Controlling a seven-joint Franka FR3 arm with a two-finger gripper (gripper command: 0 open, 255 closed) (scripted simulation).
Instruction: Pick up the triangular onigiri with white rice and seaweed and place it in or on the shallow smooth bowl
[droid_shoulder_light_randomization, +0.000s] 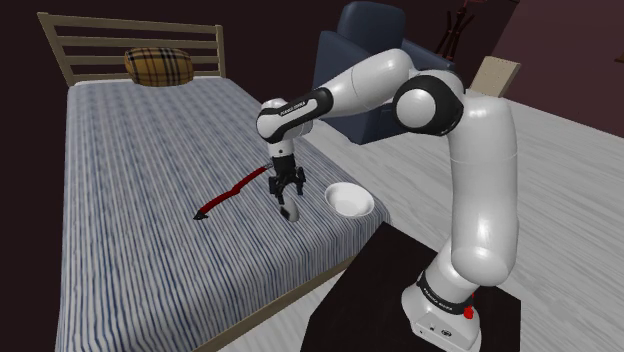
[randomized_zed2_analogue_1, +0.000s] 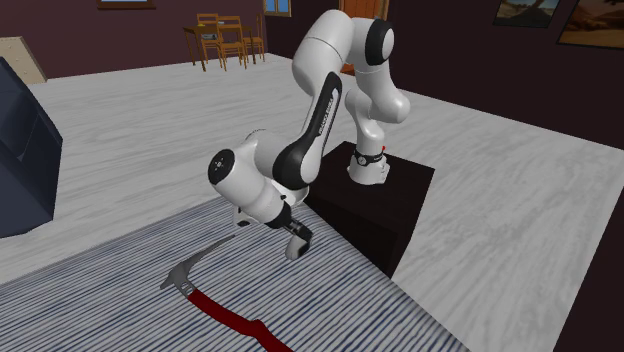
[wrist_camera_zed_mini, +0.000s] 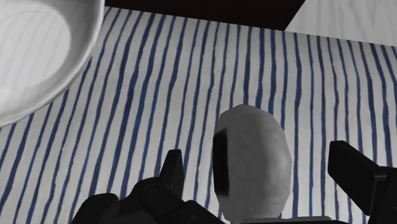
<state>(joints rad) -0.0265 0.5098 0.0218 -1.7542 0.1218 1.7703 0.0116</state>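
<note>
as pincer stands apart astride onigiri, bowl + red tool lie nr.

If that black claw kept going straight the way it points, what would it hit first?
Probably the rice ball, lying on the striped bedcover straight ahead of the open gripper; its fingers look set to pass either side of it.

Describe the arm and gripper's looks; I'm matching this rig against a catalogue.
The glossy white arm has rounded, tube-like links with black joints, small dark lettering along the forearm link and a red mark near its base. The all-black two-finger gripper has blocky fingers.
</note>
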